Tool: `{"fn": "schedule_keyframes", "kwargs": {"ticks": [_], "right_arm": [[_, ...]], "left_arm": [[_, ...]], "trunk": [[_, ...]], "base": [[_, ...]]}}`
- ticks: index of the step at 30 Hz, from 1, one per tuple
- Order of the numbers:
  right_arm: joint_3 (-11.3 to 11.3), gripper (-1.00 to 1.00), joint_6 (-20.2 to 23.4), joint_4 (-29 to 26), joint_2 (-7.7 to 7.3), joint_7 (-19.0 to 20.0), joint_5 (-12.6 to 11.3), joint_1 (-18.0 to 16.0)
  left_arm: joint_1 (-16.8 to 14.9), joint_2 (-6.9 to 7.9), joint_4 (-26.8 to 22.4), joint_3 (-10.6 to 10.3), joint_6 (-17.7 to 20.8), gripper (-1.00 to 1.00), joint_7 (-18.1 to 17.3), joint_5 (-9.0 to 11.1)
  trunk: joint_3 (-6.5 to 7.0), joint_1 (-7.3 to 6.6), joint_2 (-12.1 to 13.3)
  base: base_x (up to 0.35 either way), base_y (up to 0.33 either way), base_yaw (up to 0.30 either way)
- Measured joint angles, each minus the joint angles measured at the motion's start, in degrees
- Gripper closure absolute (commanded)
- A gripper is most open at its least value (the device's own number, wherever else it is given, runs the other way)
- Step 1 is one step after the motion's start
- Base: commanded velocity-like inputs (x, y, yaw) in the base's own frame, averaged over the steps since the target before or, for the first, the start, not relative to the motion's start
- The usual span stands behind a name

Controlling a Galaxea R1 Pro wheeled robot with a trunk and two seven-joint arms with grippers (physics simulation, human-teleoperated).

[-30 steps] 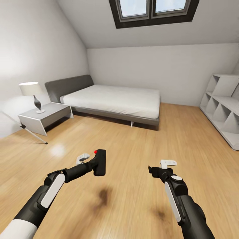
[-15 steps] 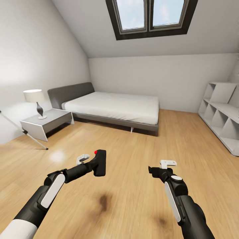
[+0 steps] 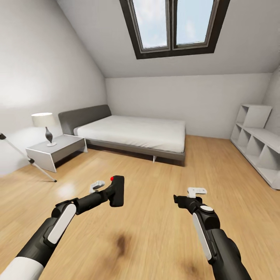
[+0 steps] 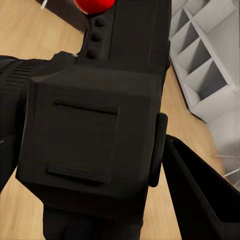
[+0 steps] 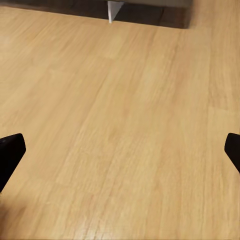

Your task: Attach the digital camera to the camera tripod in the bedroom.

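The digital camera, black with a red dot on top, hangs over the wood floor in the bedroom with my left gripper shut on it. Seen from the left wrist, the camera's body takes up most of the picture, with one dark finger beside it. One silver leg of the camera tripod with a black foot slants in at the far left, beside the nightstand; the rest of the tripod is cut off. My right gripper stands open over bare floor, its fingertips far apart.
A grey low bed stands against the back wall under a skylight. A grey nightstand with a lamp sits to its left. White cubby shelves line the right wall. Open plank floor lies between me and the bed.
The head view has tilted up, so more skylight shows and the bed, nightstand and tripod leg sit lower in the picture. Both arms hold the same pose, the camera still gripped.
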Motion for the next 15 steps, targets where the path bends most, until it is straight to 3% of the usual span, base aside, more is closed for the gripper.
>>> {"fn": "schedule_keyframes", "kwargs": {"ticks": [4,15], "right_arm": [[0.0,-1.00,0.0,0.0,0.00,0.0,0.0,0.0],[0.0,-1.00,0.0,0.0,-0.08,0.1,0.0,0.0]], "left_arm": [[0.0,0.02,0.0,0.0,0.0,1.00,0.0,0.0],[0.0,0.02,0.0,0.0,0.0,1.00,0.1,0.1]], "trunk": [[0.89,-0.10,0.1],[2.86,-2.51,4.5]], "base": [[0.000,0.000,0.000],[0.000,0.000,0.000]]}}
